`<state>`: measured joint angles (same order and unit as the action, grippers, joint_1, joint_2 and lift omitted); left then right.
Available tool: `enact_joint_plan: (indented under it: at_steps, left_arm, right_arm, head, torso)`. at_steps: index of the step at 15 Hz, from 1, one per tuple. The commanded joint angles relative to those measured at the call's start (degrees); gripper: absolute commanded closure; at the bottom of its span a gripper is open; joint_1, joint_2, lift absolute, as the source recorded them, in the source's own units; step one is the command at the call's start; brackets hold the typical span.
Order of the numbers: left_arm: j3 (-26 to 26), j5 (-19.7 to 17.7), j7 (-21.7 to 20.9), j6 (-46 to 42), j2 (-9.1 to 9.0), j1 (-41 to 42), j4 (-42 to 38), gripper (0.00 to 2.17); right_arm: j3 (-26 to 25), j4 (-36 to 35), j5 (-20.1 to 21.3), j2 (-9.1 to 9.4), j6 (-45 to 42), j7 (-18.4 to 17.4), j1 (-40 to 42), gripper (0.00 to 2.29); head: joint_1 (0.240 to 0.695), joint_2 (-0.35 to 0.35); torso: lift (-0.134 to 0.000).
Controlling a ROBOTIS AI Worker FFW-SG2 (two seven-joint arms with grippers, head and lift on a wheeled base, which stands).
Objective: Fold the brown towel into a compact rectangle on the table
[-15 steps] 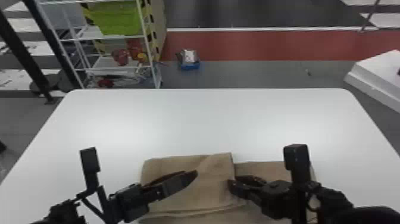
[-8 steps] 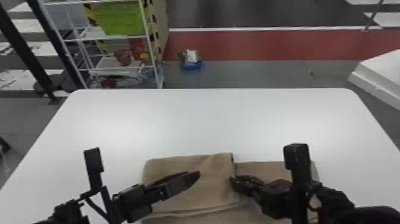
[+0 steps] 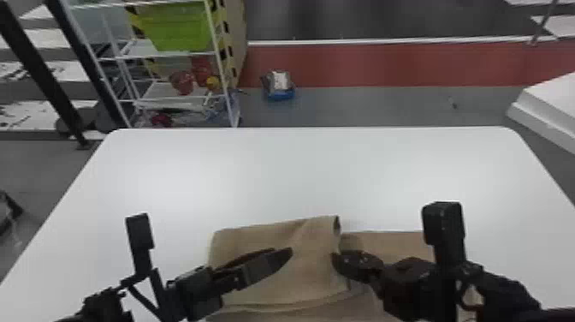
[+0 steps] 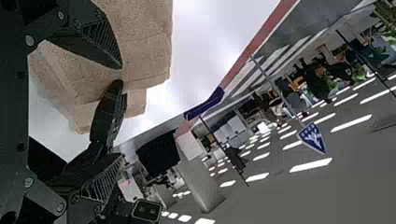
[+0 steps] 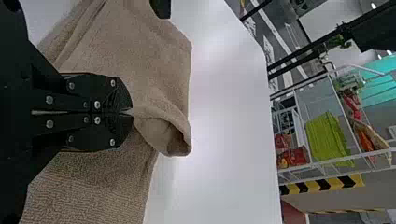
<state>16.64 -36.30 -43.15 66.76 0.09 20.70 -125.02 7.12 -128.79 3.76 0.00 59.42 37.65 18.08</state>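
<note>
The brown towel (image 3: 274, 274) lies at the table's near edge, its left part folded over in a raised layer, with a single flatter part showing on the right. Over that folded layer is my left gripper (image 3: 283, 251); its fingers stand apart in the left wrist view, where the gripper (image 4: 122, 112) holds nothing. My right gripper (image 3: 336, 259) meets the upper layer's right edge. In the right wrist view the gripper (image 5: 130, 112) is shut on a pinch of towel (image 5: 154, 70), and beside it the fold's end curls into an open loop.
The white table (image 3: 299, 171) extends beyond the towel. Behind it on the left stands a white shelf rack (image 3: 162, 55) with a green bin (image 3: 179, 30); a small blue item (image 3: 280, 92) is on the floor. My two grippers are close together.
The scene has slid slightly rightward in the head view, arms and table together. The towel keeps its shape, and both grippers hold their places over it.
</note>
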Motion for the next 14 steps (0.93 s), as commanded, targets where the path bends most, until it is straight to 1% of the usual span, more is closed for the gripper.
enact_joint_plan:
  at_steps: [1,3,6,8,9,12,14]
  left_arm:
    - [0.2,-0.1,0.0,0.2,-0.24,0.2,-0.1,0.27]
    - [0.2,-0.1,0.2,0.2,-0.24,0.1,-0.5,0.27]
    - [1.6,0.3,0.2,0.2,-0.24,0.1,-0.5,0.27]
    - [3.0,0.4,0.2,0.2,-0.24,0.1,-0.5,0.27]
    - [3.2,0.4,0.3,0.2,-0.24,0.1,-0.5,0.27]
    - [3.7,0.4,0.2,0.2,-0.24,0.2,-0.8,0.27]
    - [3.7,0.4,0.4,0.2,-0.24,0.6,-1.2,0.27]
  right_arm:
    - [0.2,-1.1,1.3,0.05,1.0,-0.6,0.5,1.23]
    - [0.2,-3.3,0.6,0.05,2.6,-0.4,1.7,1.23]
    - [-0.2,-10.6,0.5,0.05,8.9,-0.3,4.2,1.23]
    - [-1.7,-16.1,0.1,0.05,11.9,0.0,6.5,1.23]
    - [-2.3,-17.9,-0.1,0.05,11.9,0.1,7.3,1.23]
    - [-4.8,-20.7,-1.9,0.05,11.9,-0.1,7.8,1.23]
    - [-8.4,-22.2,-4.5,0.05,13.1,0.1,8.3,1.23]
  head:
    - [0.695,0.083]
    - [0.695,0.080]
    - [0.695,0.083]
    - [0.695,0.093]
    - [0.695,0.096]
    - [0.695,0.093]
    - [0.695,0.084]
  torso:
    - [-0.124]
    - [-0.124]
    - [-0.124]
    - [-0.124]
    - [-0.124]
    - [-0.124]
    - [-0.124]
